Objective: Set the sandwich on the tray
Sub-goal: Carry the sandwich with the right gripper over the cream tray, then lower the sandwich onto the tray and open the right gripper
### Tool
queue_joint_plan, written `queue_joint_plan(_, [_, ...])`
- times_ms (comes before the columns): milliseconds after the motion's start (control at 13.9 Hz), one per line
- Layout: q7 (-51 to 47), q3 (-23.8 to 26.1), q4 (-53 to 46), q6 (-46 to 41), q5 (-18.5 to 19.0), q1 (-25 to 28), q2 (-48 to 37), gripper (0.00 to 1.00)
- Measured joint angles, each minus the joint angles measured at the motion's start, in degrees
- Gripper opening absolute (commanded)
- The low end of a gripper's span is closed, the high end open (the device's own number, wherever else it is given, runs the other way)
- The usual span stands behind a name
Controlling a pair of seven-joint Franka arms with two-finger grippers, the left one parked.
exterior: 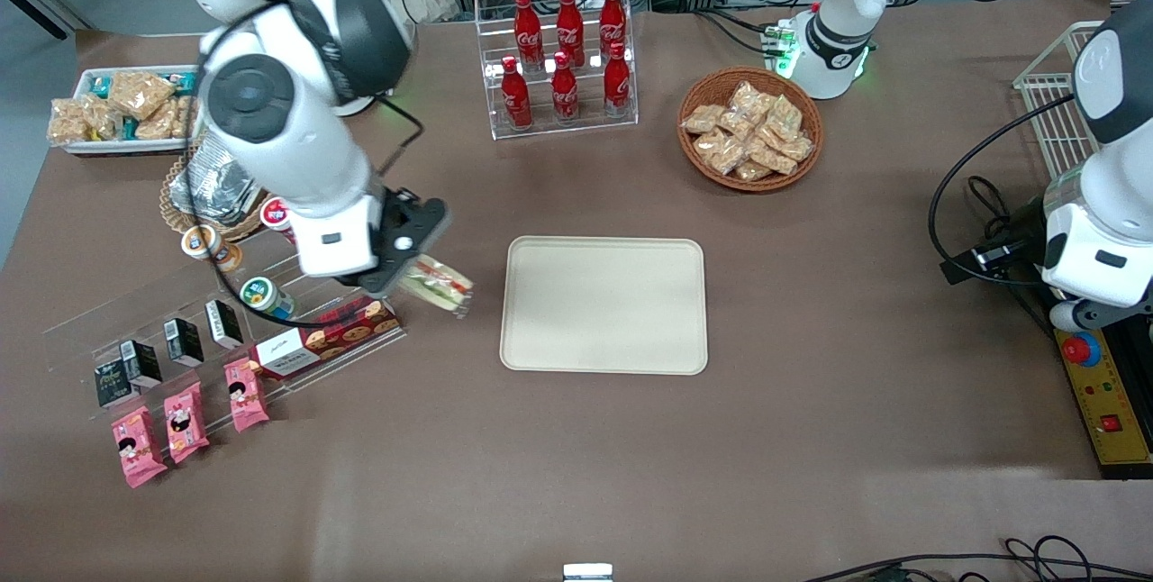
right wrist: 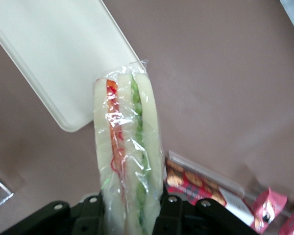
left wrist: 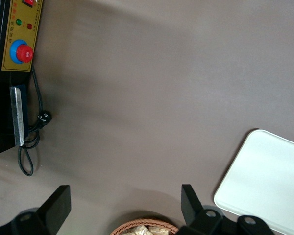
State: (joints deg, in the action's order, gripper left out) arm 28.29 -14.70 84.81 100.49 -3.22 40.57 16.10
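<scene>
A: Front view, nearest first: three pink snack packets [exterior: 185,422] on the front step of a clear shelf, then small black cartons [exterior: 162,352] on the same shelf and a red biscuit box [exterior: 329,337].

B: And the tool?

A: The tool [exterior: 416,280] hangs above the table just above that biscuit box, toward the working arm's end, clamped on the sandwich [exterior: 439,286]. The sandwich is off the table and beside the tray [exterior: 603,304], not over it.

B: Right wrist view adds detail. The sandwich [right wrist: 129,152] stands between the black fingers [right wrist: 174,215], clear wrap, red and green filling stripes on its edge. One rounded corner of the tray [right wrist: 59,58] and the biscuit box [right wrist: 201,185] show too.

A: The front view hides the grip itself; the tool covers it.

B: Left wrist view shows only a tray corner [left wrist: 264,181], a wicker basket rim [left wrist: 144,228] and a yellow panel with a red button [left wrist: 20,53].

A: Readable writing: "Coca-Cola" on the six red bottles [exterior: 566,55] in the clear rack, farther from the camera than the tray. Carton labels not readable.

B: Around?

A: Wicker basket [exterior: 749,129] of tan snack packets toward the parked arm's end; white bin [exterior: 122,109] of similar packets toward the working arm's end. Three round-lidded cups [exterior: 236,271] sit beside the arm.
</scene>
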Motion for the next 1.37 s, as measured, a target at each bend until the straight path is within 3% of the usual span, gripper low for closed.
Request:
queue_joint_plan(575, [1.9,4.2,-3.6,17.0,0.0,3.8,13.2,0.36])
queue_joint_plan(1365, [2.3,4.5,-4.4,27.7,0.8,7.8,26.0,0.35])
